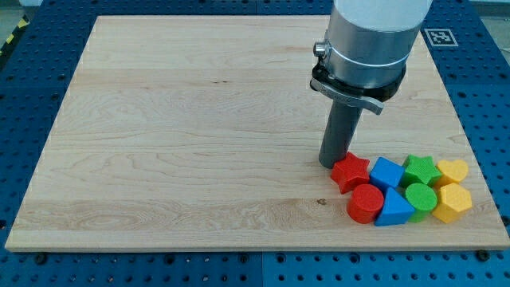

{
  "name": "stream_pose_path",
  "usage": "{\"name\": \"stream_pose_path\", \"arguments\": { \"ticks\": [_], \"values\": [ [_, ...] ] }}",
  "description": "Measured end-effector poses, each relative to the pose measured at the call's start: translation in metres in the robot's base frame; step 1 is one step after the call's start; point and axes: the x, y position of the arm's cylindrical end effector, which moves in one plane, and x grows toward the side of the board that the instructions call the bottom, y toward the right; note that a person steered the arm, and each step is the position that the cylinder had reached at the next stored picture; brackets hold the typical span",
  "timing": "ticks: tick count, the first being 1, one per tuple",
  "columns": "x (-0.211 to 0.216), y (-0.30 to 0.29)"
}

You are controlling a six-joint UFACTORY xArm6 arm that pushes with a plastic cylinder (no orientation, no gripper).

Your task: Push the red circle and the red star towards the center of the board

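The red star lies at the view's lower right, at the left end of a tight cluster of blocks. The red circle sits just below and right of it, touching it. My tip rests on the wooden board right at the star's upper-left edge, touching or almost touching it. The rod rises from there to the arm's grey cylinder at the view's top.
Packed to the right of the red blocks are a blue cube, a blue triangle, a green star, a green circle, a yellow heart and a yellow hexagon. The board's bottom edge lies close below the cluster.
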Motion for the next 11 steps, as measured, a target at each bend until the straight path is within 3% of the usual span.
{"name": "stream_pose_path", "arguments": {
  "ticks": [2, 3, 4, 6, 9, 11],
  "values": [
    [0.000, -0.016],
    [0.018, -0.069],
    [0.032, -0.081],
    [0.100, -0.049],
    [0.105, 0.024],
    [0.097, 0.040]
  ]
}}
